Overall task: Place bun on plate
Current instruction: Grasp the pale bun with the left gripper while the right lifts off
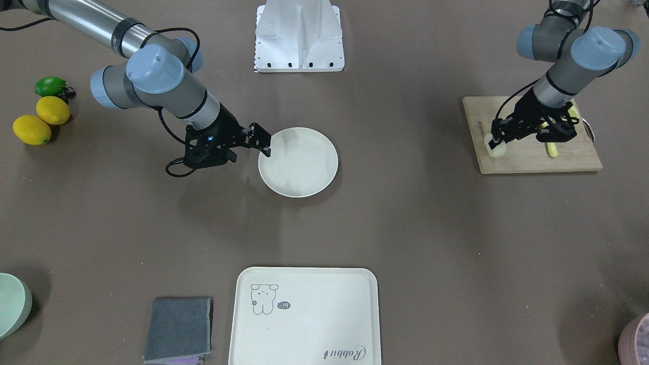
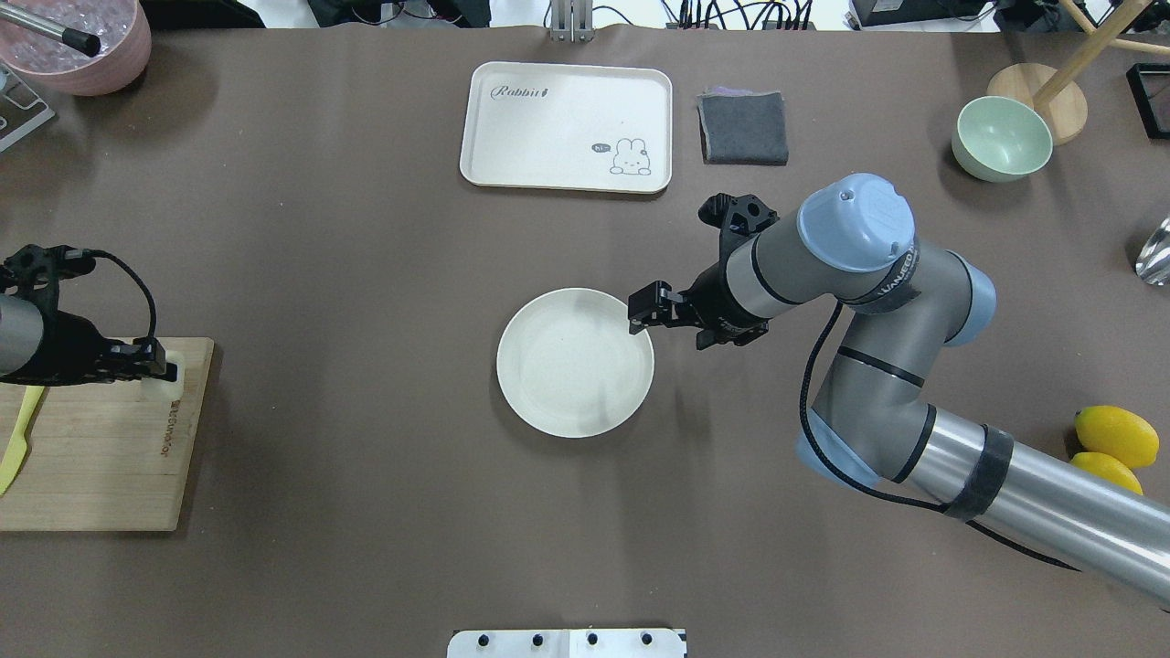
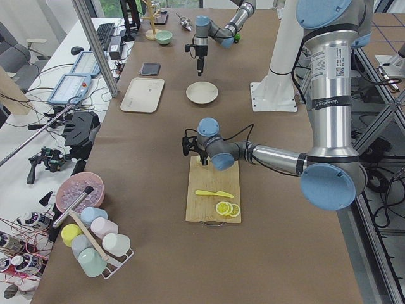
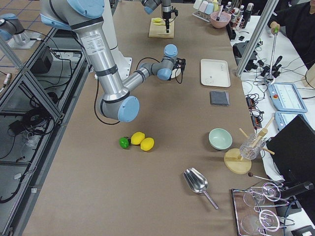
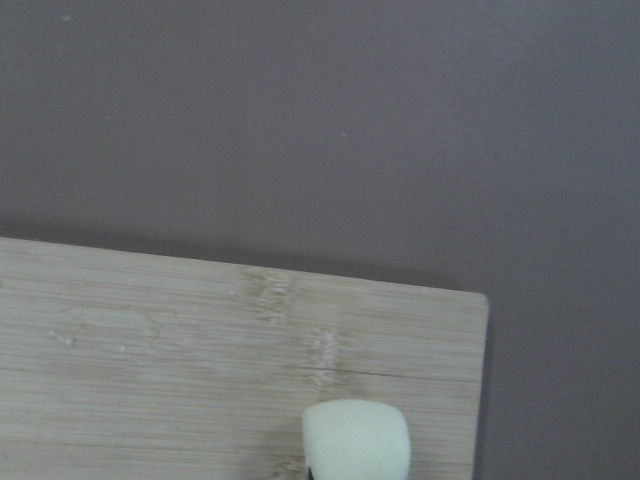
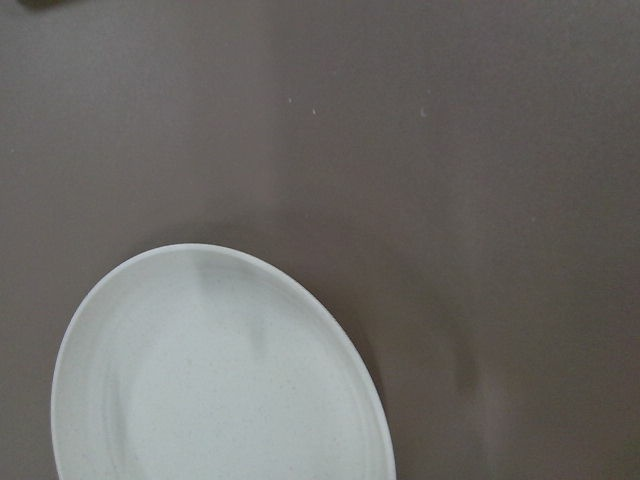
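Brown matting covers the long table [image 2: 366,274]. Cluttered white desks [image 3: 44,120] run along 1 side of it in the side views. A wooden cutting board [image 1: 527,157] lies at the robot's left end. The bun [image 5: 357,440] is over the board's corner, clamped between the fingers of the left gripper [image 1: 495,143]. Its rounded end points toward the board's nearby edge, and its long axis cannot be judged. The plate [image 1: 299,162] lies mid-table, well apart from the bun. The right gripper [image 1: 263,143] hovers at the plate's rim; its jaws are wide open.
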